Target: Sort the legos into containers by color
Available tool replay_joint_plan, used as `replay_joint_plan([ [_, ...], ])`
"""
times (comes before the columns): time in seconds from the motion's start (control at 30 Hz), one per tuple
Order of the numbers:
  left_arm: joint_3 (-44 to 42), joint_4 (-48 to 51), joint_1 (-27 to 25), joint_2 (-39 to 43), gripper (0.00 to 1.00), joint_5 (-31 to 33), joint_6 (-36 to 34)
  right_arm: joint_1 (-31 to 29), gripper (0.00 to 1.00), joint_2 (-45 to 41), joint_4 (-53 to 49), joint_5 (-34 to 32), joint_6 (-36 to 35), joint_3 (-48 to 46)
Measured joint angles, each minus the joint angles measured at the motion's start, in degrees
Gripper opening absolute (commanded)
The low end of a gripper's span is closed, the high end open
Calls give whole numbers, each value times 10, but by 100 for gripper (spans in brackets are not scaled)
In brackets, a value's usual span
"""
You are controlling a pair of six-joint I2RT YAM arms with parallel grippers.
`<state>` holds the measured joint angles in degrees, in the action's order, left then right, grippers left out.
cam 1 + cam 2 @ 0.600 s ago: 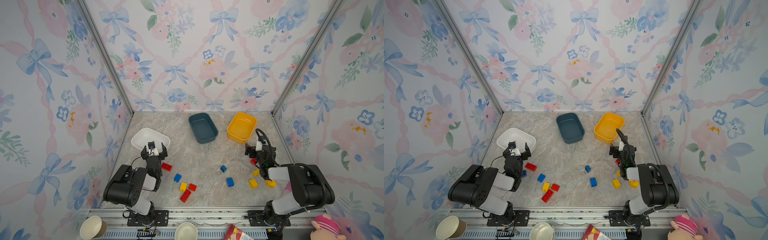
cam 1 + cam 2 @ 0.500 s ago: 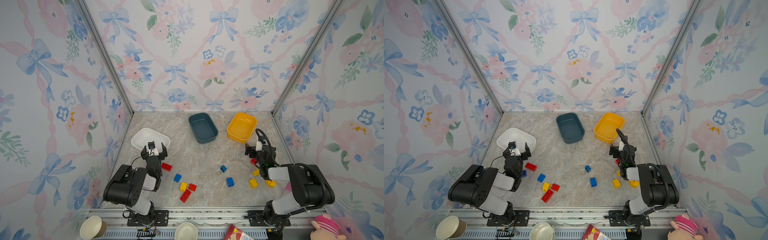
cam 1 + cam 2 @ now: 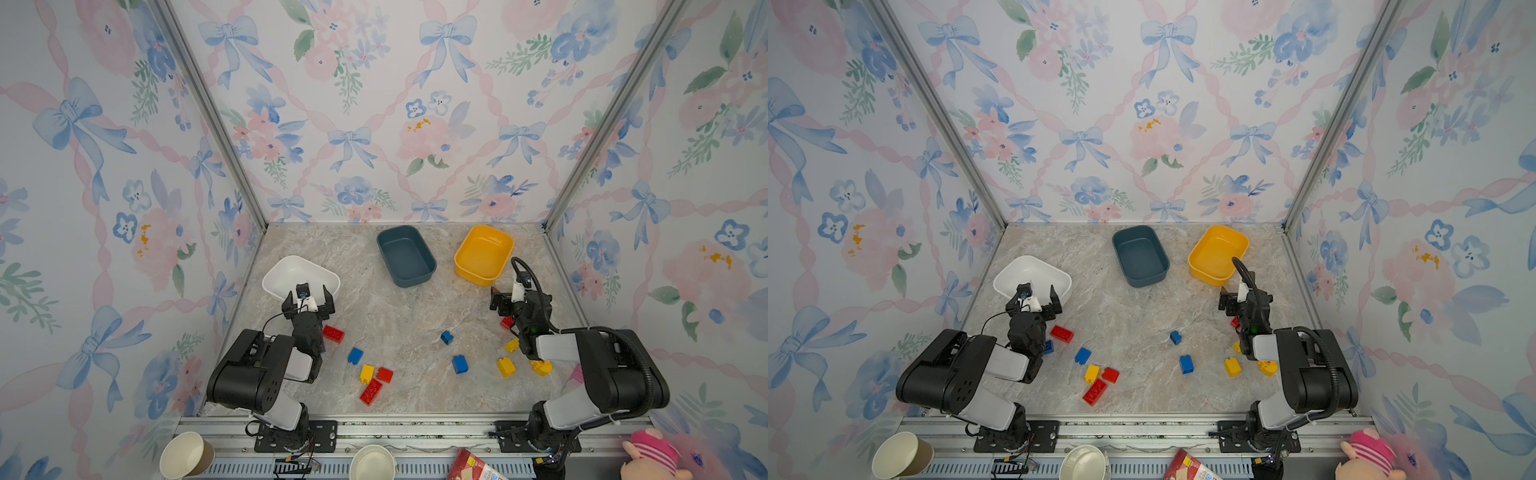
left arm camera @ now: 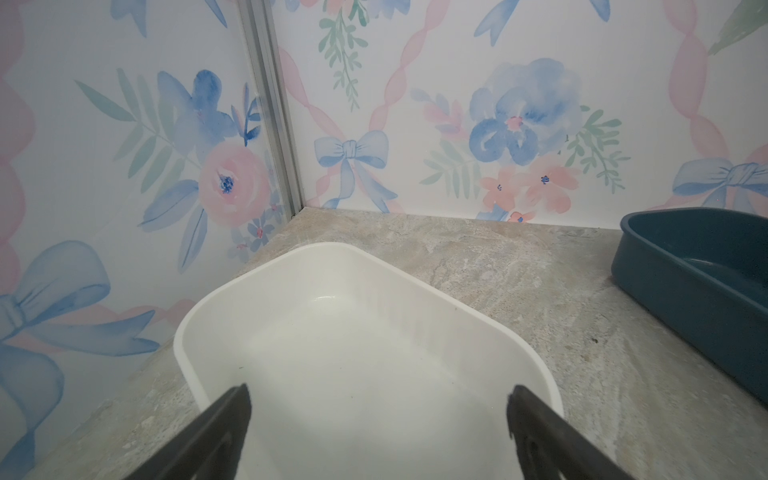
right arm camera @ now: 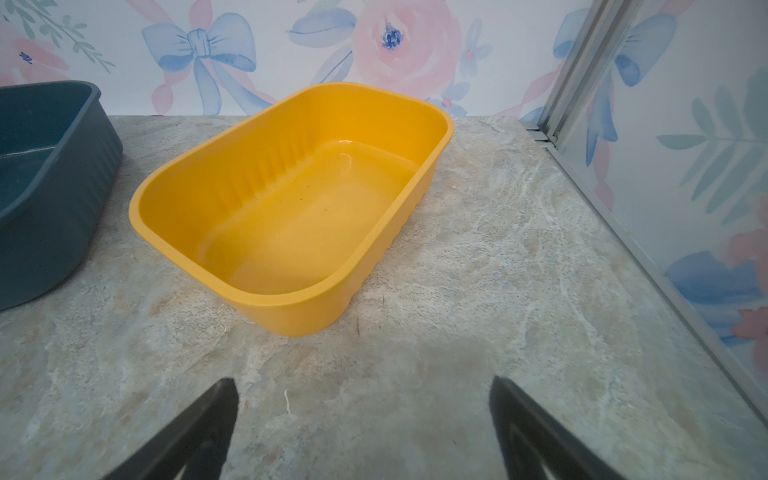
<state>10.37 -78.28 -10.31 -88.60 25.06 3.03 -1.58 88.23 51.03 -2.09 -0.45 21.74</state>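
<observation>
Legos (image 3: 367, 373): all loose on the table (image 3: 399, 307), none in a tub. They are strung across the lower half of both top views, with red, blue and yellow mixed.

Left: left gripper (image 3: 308, 296), jaws wide, nothing between them, at the near rim of the white tub (image 3: 277, 266), middle left of frame. A red brick (image 3: 333, 333) lies just beside its wrist, behind the fingertips. You will likely need to draw back and tip down before closing. Take the brick across its short sides. Red probably belongs in white, the one tub without a matching colour.

Centre: teal tub (image 3: 386, 239), upper centre, empty. Blue bricks (image 3: 460, 364) lie lower centre, well apart from it. Carry them clear of the rim before you let go.

Right: yellow tub (image 3: 467, 237), upper right, empty. Right gripper (image 3: 508, 297) sits just below it, jaws spread and holding nothing. Yellow bricks (image 3: 506, 367) sit lower right beside that arm. A second red one (image 3: 506, 322) lies partly under the wrist, so mind you do not sweep it.

Views: the wrist views show no lego at all, only bare tub floors and spread fingers (image 4: 216, 432). They show you the tubs are empty but not where to reach. In a top view a blue piece (image 3: 1048, 347) peeks out beside the left arm, and neither wrist view catches it.
</observation>
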Motion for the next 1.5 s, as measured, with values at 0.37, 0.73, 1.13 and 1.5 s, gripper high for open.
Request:
replay_joint_plan([
  [0.37,10,51,0,29,98,12,2,0,97,-23,-44,-6,3,6],
  [0.73,230,455,8,167,91,26,60,-33,97,-165,-382,-66,30,182],
  [1.13,378,853,122,137,65,-35,286,-106,97,-164,-628,-78,43,293],
  [1.5,426,946,169,19,62,-99,327,-143,97,-152,-685,-79,50,302],
])
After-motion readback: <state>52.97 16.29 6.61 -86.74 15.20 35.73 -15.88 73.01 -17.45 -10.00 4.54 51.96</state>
